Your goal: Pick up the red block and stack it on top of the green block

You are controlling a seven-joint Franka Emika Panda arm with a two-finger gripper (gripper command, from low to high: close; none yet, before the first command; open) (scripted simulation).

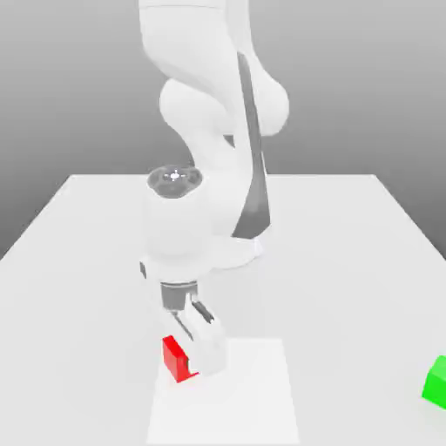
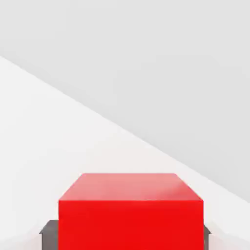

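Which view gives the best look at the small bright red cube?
The hand view: the small bright red cube sits close up, its top and one side face plainly visible. In the exterior view the cube is partly covered by the white two-finger gripper beside it.

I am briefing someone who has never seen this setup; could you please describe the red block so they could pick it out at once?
Start at the white table and follow the white robot arm down to its gripper. The red block sits on the table right at the fingertips. It is the one red cube; the green block sits apart at the exterior view's right edge.
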